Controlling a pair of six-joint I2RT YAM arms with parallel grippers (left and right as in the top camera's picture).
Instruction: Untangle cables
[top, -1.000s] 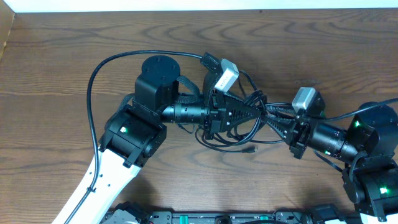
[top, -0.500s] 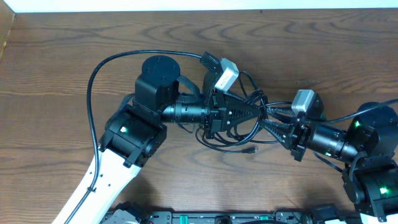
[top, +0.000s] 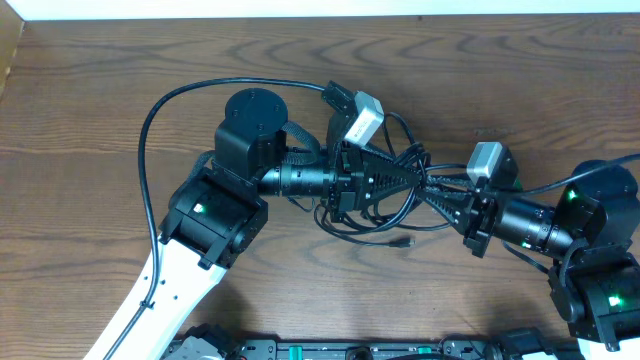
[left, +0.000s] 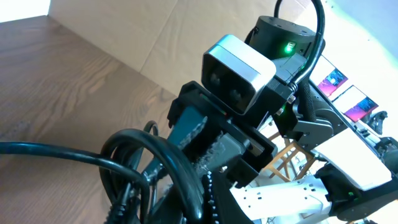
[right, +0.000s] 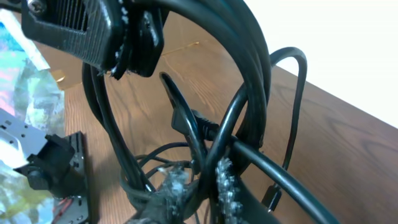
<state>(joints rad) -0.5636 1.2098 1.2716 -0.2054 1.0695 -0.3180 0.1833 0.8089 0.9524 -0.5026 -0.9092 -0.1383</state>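
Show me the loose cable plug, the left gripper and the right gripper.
loose cable plug (top: 403, 241), overhead view, on the small connector at the cord's free end.
left gripper (top: 419, 178), overhead view, midway between its fingertips.
right gripper (top: 434, 192), overhead view, midway between its fingertips.

Cables (right: 254, 62) clog the middle; the table (top: 90, 90) around lies open.

Robotics lab, left arm (top: 210, 215), right arm (top: 590, 235), wood-grain table (top: 80, 120), cardboard partition (left: 155, 31)
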